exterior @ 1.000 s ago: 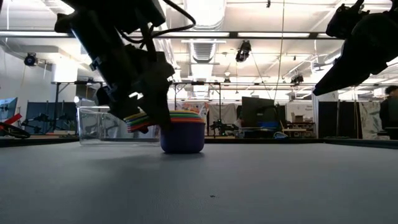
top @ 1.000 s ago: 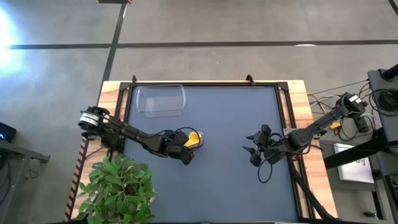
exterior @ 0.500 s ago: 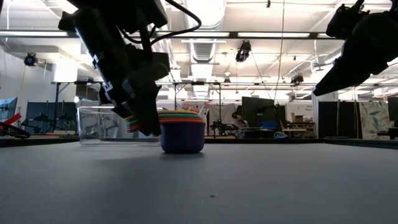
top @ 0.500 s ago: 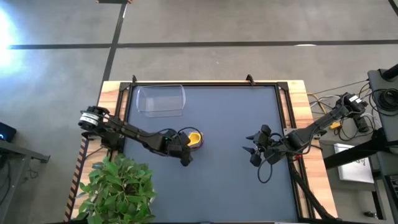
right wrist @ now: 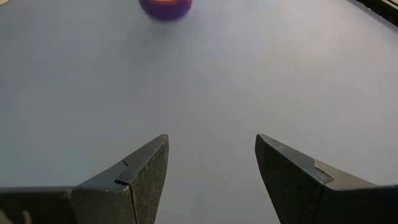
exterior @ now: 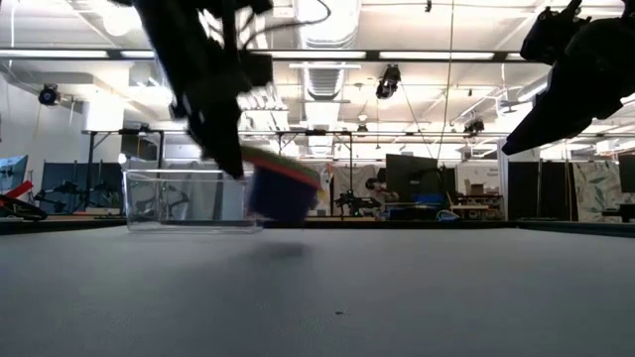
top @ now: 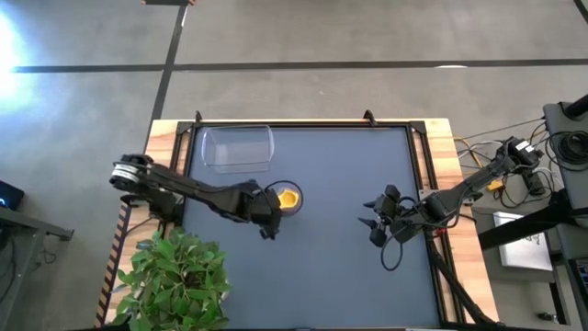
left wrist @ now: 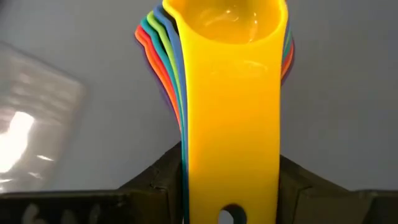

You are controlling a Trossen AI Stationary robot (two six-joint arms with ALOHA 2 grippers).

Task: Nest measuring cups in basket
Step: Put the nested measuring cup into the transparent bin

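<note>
Measuring cups (left wrist: 227, 74), nested into one stack with the yellow one on top, sit in the left pincer (left wrist: 231, 186), which clamps the bundled flat handles while the bowls reach out ahead of its fingers. From the low camera the stack (exterior: 283, 188) hangs tilted above the bench (exterior: 397, 288), just beside the basket (exterior: 184, 198). From above, the stack (top: 288, 198) is near the single clear basket (top: 237, 147), on the side toward the bench's middle. Coloured handle edges fan out beneath the yellow cup; their exact number cannot be counted. The right pincer (right wrist: 211, 168) hovers well apart from the basket, fingers wide, holding nothing.
</note>
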